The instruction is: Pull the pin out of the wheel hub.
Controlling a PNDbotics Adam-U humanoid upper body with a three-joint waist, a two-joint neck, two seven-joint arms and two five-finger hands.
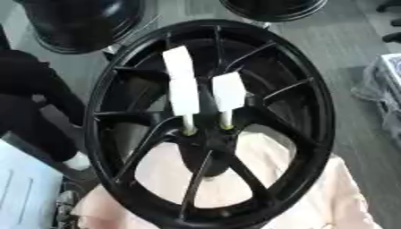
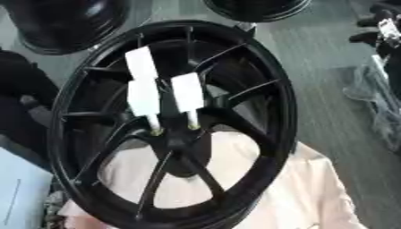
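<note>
In the wheel hub (image 1: 205,134), seemingly two pins (image 1: 189,117)

Wheel hub (image 1: 207,134) rim cut off below, pins (image 1: 189,129) — lower ends hidden in holes

This is looking like a workshop or wheel store: a large black wheel hub (image 1: 210,125) is standing in front, more black rims (image 1: 82,24) are sitting behind it on a grey plank floor (image 1: 344,49). Crumpled clear plastic wrapping (image 2: 374,105) is lying at the right, and pale cloth (image 1: 313,197) is spreading under the hub.
</note>
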